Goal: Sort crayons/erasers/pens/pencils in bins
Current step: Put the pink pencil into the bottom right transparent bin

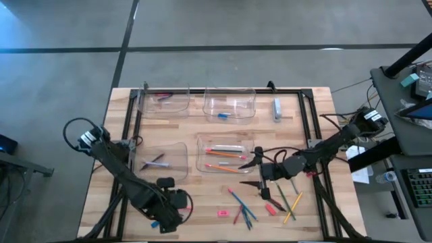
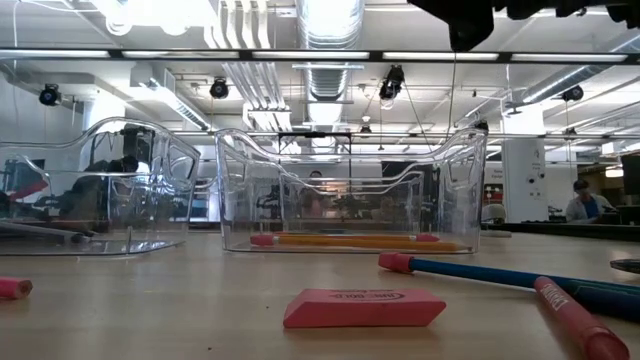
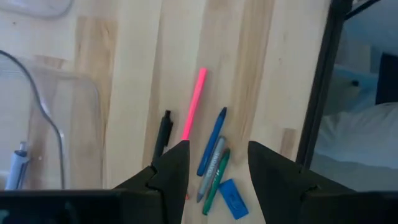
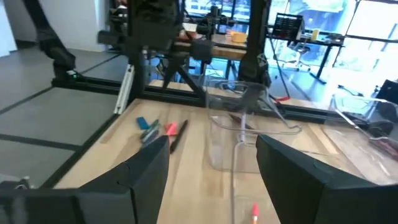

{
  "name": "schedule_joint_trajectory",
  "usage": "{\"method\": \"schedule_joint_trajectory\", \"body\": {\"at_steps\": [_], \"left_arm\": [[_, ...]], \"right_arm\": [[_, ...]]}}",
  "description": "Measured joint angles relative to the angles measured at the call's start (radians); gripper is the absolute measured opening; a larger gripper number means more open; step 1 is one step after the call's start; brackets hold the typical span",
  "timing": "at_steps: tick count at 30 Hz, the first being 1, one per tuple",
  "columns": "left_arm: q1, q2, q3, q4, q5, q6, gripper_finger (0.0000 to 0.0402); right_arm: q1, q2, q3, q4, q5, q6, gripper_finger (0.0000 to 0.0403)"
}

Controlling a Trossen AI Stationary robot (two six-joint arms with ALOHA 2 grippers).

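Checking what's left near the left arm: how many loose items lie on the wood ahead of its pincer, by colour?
Pink pencil: 1
Black pen: 1
Blue: 2 (blue stick, blue eraser)
Grey stick: 1
Green stick: 1
Total: 6

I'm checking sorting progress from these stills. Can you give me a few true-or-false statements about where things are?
1. The bin near the right gripper holds orange pencils. True.
2. All four bins are empty. False: each holds at least one item.
3. A pink eraser lies loose on the table. True.
4. The left gripper is shut on a pen. False: it is open above a cluster of loose items, holding nothing.
5. The right gripper carries a crayon. False: its fingers are apart and empty.
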Motion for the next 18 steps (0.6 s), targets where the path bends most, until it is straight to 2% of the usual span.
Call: {"method": "schedule_joint_trajectory", "body": {"at_steps": [7,18], "left_arm": [[0.002,0.080,0.000,0.138,-0.001,0.019,0.0147],[-0.032,0.095,-0.004,0.130,0.007,-0.024,0.0147]], "right_arm": [[-0.038,0.001,0.000,-0.023,0.000,-0.015,0.0228],[-0.057,0.006,0.013,-0.018,-0.001,-0.005,0.0228]]}}
